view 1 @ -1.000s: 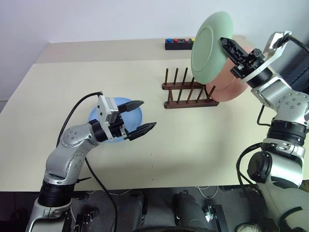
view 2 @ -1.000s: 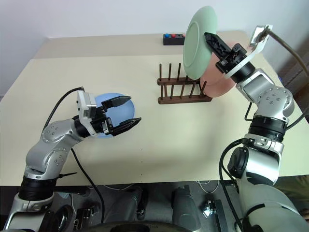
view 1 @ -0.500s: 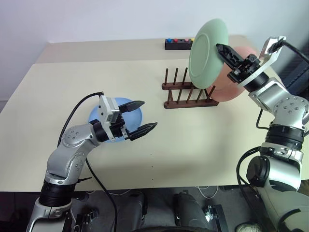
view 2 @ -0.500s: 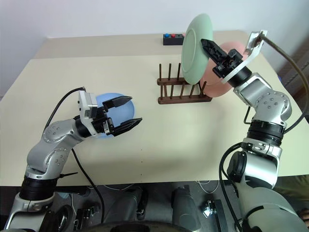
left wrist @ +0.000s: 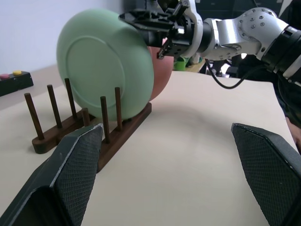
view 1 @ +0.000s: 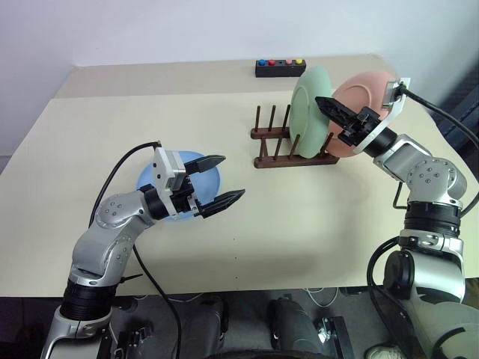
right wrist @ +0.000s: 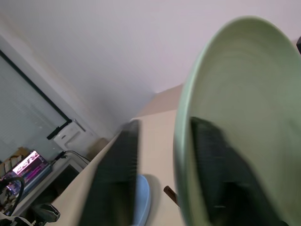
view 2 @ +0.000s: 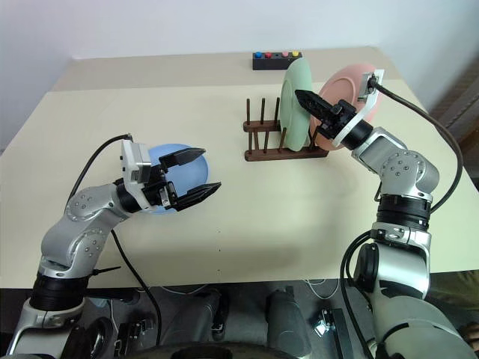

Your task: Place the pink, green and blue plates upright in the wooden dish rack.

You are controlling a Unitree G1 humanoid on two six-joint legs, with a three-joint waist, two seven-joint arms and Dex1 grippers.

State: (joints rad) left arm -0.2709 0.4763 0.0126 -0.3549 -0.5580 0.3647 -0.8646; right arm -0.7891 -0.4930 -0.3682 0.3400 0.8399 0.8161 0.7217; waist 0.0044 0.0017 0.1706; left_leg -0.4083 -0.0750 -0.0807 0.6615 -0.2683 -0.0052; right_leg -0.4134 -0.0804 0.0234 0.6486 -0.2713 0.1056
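The pale green plate [view 1: 305, 112] stands upright between the pegs of the wooden dish rack [view 1: 277, 160]. Right behind it, at the rack's right end, the pink plate [view 1: 361, 86] also stands on edge. My right gripper [view 1: 325, 116] is open, its fingers straddling the green plate's upper rim; in the right wrist view one finger [right wrist: 117, 179] stands clear of the rim. The light blue plate [view 1: 206, 176] lies flat on the table at the near left. My left gripper [view 1: 232, 175] hovers just above it, open and empty.
A black box with coloured buttons [view 1: 279, 69] sits at the table's far edge behind the rack. Several rack pegs to the left of the green plate [left wrist: 51, 106] hold nothing. Black cables trail from both wrists.
My right arm has brought the green plate down from mid-air into the rack, and its jaws have opened off the rim. The left arm has not moved.
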